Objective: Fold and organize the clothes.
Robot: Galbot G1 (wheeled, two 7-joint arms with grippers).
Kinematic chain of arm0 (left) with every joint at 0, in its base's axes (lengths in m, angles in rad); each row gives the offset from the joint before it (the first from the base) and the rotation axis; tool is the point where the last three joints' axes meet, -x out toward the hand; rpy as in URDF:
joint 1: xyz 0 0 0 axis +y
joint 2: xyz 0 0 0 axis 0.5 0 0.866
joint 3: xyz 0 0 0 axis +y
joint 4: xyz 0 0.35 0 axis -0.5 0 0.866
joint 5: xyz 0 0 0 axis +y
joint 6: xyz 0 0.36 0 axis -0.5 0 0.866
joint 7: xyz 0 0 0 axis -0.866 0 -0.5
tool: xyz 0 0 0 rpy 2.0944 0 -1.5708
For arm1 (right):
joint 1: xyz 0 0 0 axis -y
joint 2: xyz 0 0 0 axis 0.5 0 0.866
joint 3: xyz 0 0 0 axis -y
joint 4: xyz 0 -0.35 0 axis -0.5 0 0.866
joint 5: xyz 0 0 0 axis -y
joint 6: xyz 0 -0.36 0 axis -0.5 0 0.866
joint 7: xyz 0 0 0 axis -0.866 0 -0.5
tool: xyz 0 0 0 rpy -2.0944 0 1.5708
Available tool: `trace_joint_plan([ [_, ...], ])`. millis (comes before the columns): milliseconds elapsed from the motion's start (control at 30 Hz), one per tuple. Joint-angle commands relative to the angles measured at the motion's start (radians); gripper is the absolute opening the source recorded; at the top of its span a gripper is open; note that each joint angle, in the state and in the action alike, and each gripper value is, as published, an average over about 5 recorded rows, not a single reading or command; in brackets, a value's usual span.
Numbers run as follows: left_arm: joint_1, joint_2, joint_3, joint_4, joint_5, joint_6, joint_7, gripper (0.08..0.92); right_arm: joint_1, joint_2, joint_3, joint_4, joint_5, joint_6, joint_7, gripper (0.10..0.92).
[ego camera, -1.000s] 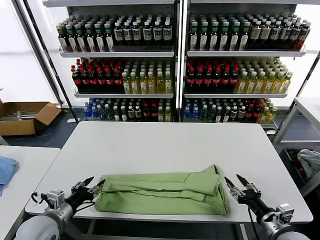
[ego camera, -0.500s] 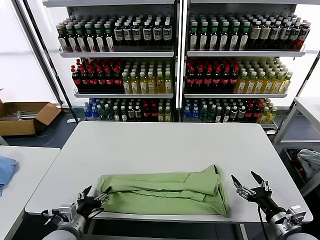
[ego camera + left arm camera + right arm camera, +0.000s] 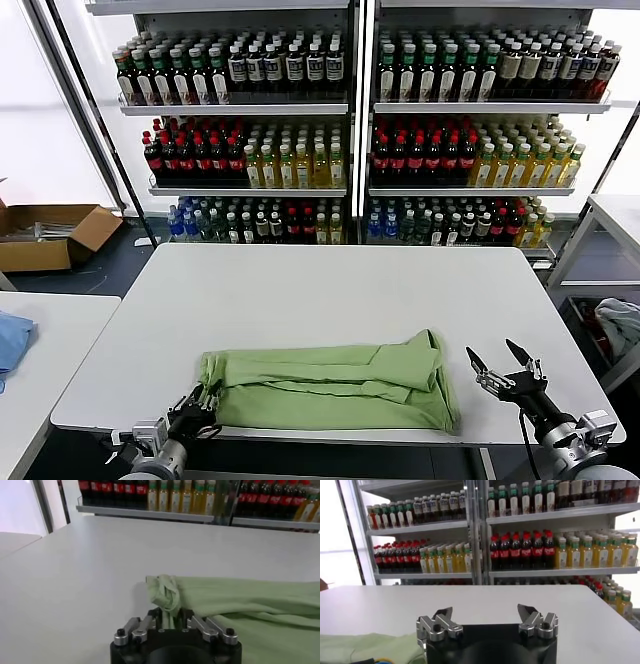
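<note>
**Now pinching the shirt's left end**

Lengthwise across the near part of the white rectangular table (image 3: 330, 290) lies the light green cotton shirt (image 3: 330, 385), folded into a long band whose axis runs left to right, parallel to the table's front edge. Its bunched left end (image 3: 167, 592) sits right at my left gripper (image 3: 200, 412), which comes in from below the front edge. In my left wrist view a twist of green fabric runs down between my narrowed fingers (image 3: 142, 626), so I judge that I have hold of that end, though only a small pinch of it.

My right gripper (image 3: 505, 365) is just beside the shirt's right end, apart from it, with its fingers spread wide and nothing between them.

The coming move turns on that long axis: each end lies nearest its own arm. My right side would have to reach a little leftward to take its end.

Behind the table stand shelves of bottled drinks (image 3: 350, 140).
</note>
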Motion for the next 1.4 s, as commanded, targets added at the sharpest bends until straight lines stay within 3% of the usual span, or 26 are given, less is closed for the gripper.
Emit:
trace_joint_plan([
  [33,0.034,0.003,0.016,-0.025,0.072,-0.054,0.018,0.255,0.003,0.003,-0.004,-0.002,0.001,0.008,-0.006,0.823],
  [267,0.042,0.052,-0.077,-0.036,0.082,-0.088,0.063,0.096,0.016,-0.005,-0.013,0.006,0.008,0.006,-0.009,0.823],
  [500,0.022,0.137,-0.325,0.013,-0.052,-0.083,0.124,0.094,0.031,-0.016,-0.018,0.025,0.027,-0.005,-0.007,0.823],
  [767,-0.057,0.34,-0.524,0.265,-0.106,-0.078,0.266,0.094,0.037,-0.031,-0.021,0.041,0.039,-0.011,-0.003,0.823],
  [867,-0.078,0.401,-0.541,0.286,-0.144,-0.064,0.275,0.094,0.037,-0.038,-0.015,0.05,0.049,-0.014,-0.001,0.823],
  [967,-0.084,0.417,-0.526,0.19,-0.262,-0.022,0.23,0.094,0.037,-0.045,-0.01,0.055,0.062,-0.017,-0.001,0.823],
  [1167,-0.11,0.334,-0.324,-0.118,-0.332,0.006,0.133,0.094,0.055,-0.057,-0.017,0.049,0.067,-0.019,0.001,0.823],
  [1400,-0.165,0.295,-0.079,-0.241,-0.325,-0.01,0.069,0.094,0.046,-0.045,-0.017,0.056,0.062,-0.022,0.002,0.823],
])
